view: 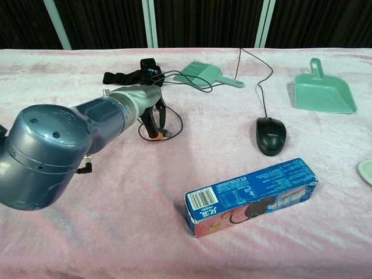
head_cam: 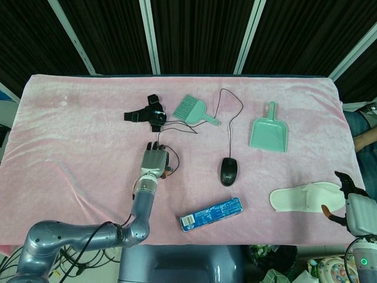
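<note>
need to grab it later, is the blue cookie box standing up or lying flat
Lying flat: the long blue cardboard cookie box rests on its side on the pink cloth, barcode end toward the camera in the chest view.

The left hand (head_cam: 153, 162) is smooth brushed grey metal with dark matt fingers (view: 152, 116), on a glossy blue-grey plastic-looking forearm shell (view: 52, 154) that catches the light. Under its fingertips a thin black rubbery cable loop (view: 174, 123) lies on the soft, napped pink cloth table cover (head_cam: 76, 135), which looks velvety and matt. Just beyond the hand, the black strap device (head_cam: 147, 115) looks like matt fabric and plastic. Right of it, the black computer mouse (head_cam: 229, 171) has a slight plastic sheen, and the blue cardboard biscuit box (view: 251, 196) is glossy printed paper. The mint-green brush and, farther right, the mint-green dustpan (head_cam: 268, 133) are smooth matt plastic.
</note>
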Motion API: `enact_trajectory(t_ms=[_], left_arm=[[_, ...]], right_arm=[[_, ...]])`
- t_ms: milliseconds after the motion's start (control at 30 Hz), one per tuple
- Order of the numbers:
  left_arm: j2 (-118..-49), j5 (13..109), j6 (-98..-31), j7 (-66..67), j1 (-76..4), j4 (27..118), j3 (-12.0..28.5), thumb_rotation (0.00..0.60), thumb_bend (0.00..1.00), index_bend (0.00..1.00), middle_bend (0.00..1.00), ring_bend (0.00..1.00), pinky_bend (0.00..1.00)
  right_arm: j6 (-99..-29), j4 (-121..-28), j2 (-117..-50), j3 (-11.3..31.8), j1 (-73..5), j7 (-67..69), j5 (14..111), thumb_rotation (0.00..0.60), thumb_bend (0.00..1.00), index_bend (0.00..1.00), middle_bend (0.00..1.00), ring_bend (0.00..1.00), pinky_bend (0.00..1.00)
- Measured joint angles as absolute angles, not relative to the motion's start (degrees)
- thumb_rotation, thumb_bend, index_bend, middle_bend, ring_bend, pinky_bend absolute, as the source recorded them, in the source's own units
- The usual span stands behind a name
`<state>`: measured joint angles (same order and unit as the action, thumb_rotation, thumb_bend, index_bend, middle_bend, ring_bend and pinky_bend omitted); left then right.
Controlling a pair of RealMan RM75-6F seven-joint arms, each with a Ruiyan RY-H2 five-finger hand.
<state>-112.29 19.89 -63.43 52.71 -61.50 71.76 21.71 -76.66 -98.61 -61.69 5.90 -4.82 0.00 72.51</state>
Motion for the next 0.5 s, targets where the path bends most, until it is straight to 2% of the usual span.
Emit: enact_trajectory(t_ms=[233,500], left_arm=[[-112.97,19.67,-63.17,53.08,-61.59,70.56,21.58,0.6,0.35,0.53,0.17,0.0,0.0],[-113.41,20.13,-62.93,52.81,-61.46,70.04,21.67,0.6,0.45,0.58,0.19,0.0,0.0]], right_arm=[[-76.57,-98.65,-61.65,5.95,-4.82,0.26,72.37,0.6,0.16,0.13,0.13,0.33,0.28],[-76.53,-98.68,-61.6,5.95,-4.81,0.41,72.37,0.6,0.16,0.13,0.13,0.33,0.28]])
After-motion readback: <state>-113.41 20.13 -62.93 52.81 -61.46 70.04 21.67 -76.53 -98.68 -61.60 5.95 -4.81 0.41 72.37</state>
